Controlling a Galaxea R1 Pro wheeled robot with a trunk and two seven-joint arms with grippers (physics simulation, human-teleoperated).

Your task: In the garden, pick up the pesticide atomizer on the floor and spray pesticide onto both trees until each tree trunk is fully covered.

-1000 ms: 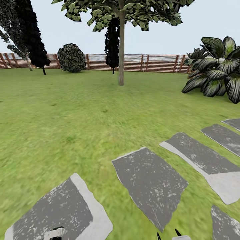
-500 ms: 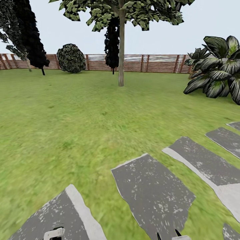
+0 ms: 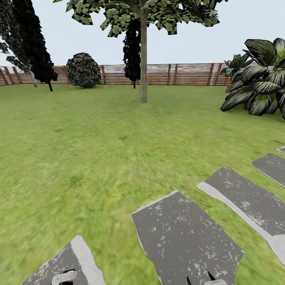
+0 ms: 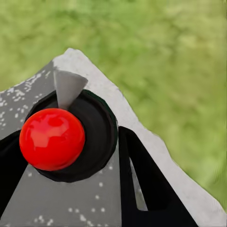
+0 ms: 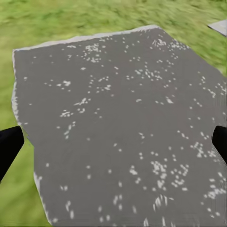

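Across the last second the whole head view has slid: the grey speckled stepping stones point(image 3: 183, 237) now sit lower and nearer the bottom edge. The pale, straight, bare tree trunk point(image 3: 143, 59) stays at centre, far ahead. That is the camera moving, so the robot seems to be rolling over the green grass lawn point(image 3: 99, 138) toward that trunk. The spraying has probably not begun, as the trunk is still well apart from both arms.

Behind the trunk runs a brown slatted wooden fence point(image 3: 186, 74). To the trunk's left stand a round dark bush point(image 3: 84, 70) and a black column-shaped tree point(image 3: 33, 43). To its right is a broad-leaved striped plant point(image 3: 261, 83).

In the left wrist view, the left gripper point(image 4: 71, 156) has its two black fingers on either side of the pesticide atomizer point(image 4: 52, 137), a round black body with a glossy red ball on top. The fingers look closed against it, holding it above a stone. So the atomizer is in the left claw, on the near side of the lawn from the trunk.

The right gripper point(image 5: 113, 142) is spread wide, its tips far apart with nothing between them. It hangs over a grey stone, touching nothing.
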